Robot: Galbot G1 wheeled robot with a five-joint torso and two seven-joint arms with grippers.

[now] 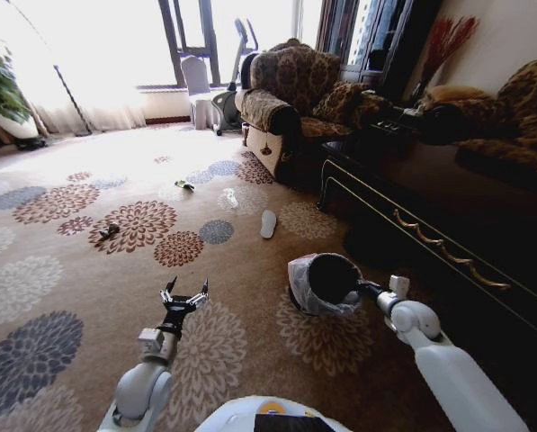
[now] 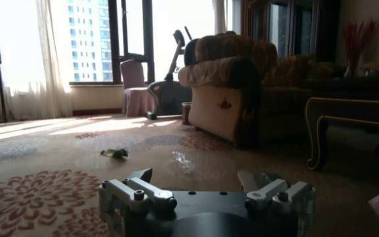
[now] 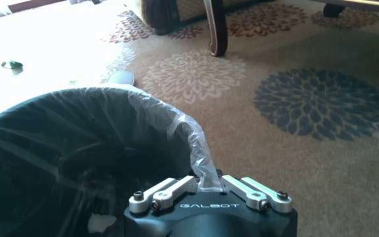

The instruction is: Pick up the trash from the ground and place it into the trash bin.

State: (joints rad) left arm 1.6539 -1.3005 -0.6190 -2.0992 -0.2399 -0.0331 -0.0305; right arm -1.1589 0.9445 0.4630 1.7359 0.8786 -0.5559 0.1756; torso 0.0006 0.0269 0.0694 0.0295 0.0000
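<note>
Trash bin [image 1: 326, 281] sits on the carpet with the right gripper [image 3: 209, 186] pinching its bag rim, so it can come along. Left gripper [image 1: 186, 297] is held out to the left, away from the bin, fingers apart and empty. Green wrapper [image 1: 185, 185] and clear bottle [image 1: 230, 197] lie far beyond the bin.

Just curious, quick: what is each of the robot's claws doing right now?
Left gripper: open, empty, held low over the carpet.
Right gripper: shut on the trash bin, pinching its rim and liner.
</note>
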